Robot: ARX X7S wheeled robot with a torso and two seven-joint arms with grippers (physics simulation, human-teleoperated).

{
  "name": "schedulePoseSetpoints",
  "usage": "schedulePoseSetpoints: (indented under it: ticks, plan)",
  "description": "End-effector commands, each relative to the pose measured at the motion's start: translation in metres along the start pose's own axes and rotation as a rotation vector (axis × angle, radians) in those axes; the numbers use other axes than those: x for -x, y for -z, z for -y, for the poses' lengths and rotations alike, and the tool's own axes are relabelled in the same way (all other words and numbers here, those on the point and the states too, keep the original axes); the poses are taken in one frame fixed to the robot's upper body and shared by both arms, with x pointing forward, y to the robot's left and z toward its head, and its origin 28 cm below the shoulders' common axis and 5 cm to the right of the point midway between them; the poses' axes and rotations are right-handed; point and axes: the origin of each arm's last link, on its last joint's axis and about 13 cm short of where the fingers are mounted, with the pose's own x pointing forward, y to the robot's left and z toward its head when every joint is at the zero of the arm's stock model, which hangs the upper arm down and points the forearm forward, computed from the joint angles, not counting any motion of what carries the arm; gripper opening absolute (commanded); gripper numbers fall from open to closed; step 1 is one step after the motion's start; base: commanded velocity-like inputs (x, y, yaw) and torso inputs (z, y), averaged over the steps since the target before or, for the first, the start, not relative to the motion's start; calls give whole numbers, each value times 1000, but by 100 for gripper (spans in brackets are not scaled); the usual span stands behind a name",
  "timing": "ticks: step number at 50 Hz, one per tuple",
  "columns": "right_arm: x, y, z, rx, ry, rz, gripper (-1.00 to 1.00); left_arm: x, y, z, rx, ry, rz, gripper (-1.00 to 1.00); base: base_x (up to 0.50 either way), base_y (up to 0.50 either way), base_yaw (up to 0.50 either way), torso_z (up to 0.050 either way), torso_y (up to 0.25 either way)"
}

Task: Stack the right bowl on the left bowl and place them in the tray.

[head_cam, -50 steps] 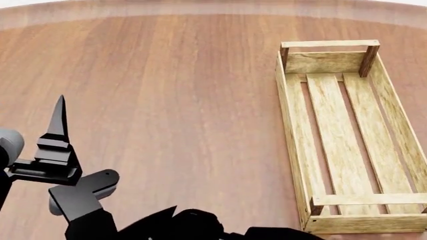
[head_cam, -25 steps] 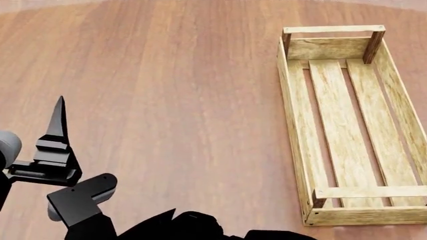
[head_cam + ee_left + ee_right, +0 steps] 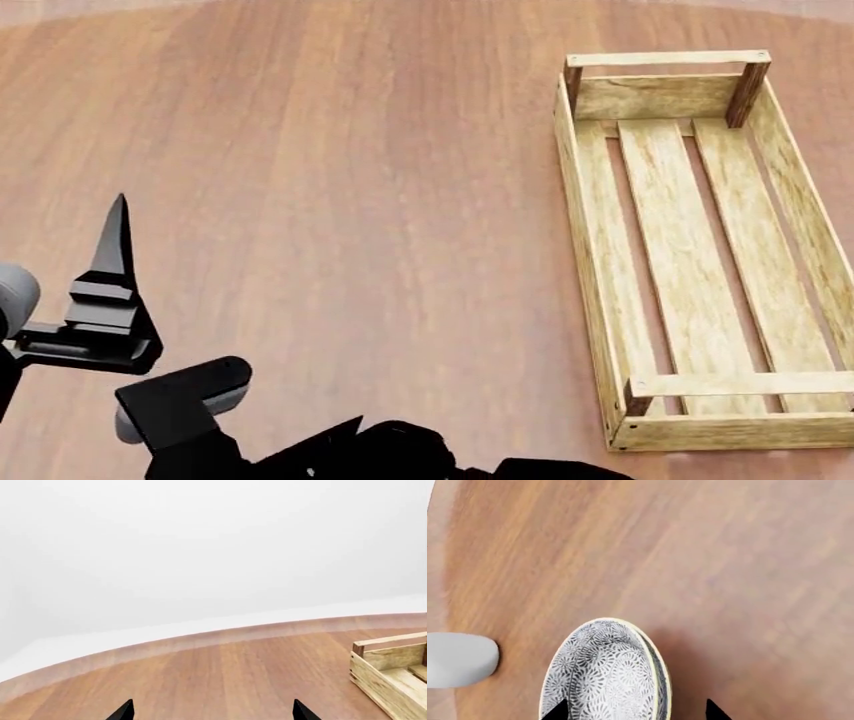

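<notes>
A bowl (image 3: 607, 675) with a grey floral pattern and a cream rim shows only in the right wrist view, lying on the wooden table. My right gripper (image 3: 635, 711) stands over it with its jaws wide apart: one fingertip lies over the bowl's inside, the other is clear of the rim. A second bowl is not in view. The tray (image 3: 587, 250), a long light-wood slatted crate, is empty at the head view's right and also shows in the left wrist view (image 3: 383, 680). My left gripper (image 3: 120, 250) is open and empty at the near left, above the table (image 3: 334, 200).
A light grey rounded shape (image 3: 457, 659) lies beside the bowl in the right wrist view; I cannot tell what it is. A black and grey arm link (image 3: 187, 395) sits at the head view's bottom left. The table's curved far edge (image 3: 200, 640) shows in the left wrist view.
The head view tilted, so the tray moved up in the picture a second ago. Since then the black and grey link at bottom left has shifted slightly down and right.
</notes>
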Motion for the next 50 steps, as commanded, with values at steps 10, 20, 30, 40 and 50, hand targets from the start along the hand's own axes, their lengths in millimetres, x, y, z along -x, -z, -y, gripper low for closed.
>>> schedulePoseSetpoints:
  ticks: [10, 20, 30, 40, 50]
  plan:
    - [-1, 1, -1, -54, -48, -57, 100, 0, -1, -1, 10, -2, 3, 100, 0, 0, 0, 0, 0]
    - [-1, 1, -3, 6, -63, -39, 100, 0, 2, 0, -9, 13, 0, 100, 0, 0, 0, 0, -166]
    - [-2, 3, -5, 43, -80, -37, 100, 1, 2, 0, 10, 28, 7, 100, 0, 0, 0, 0, -116]
    - [-2, 1, -5, 83, -91, -12, -100, 1, 3, -1, 10, 17, 5, 100, 0, 0, 0, 0, 0]
    - [-4, 3, -6, 103, -100, 2, -100, 2, 3, -2, 11, 12, 5, 100, 0, 0, 0, 0, 0]
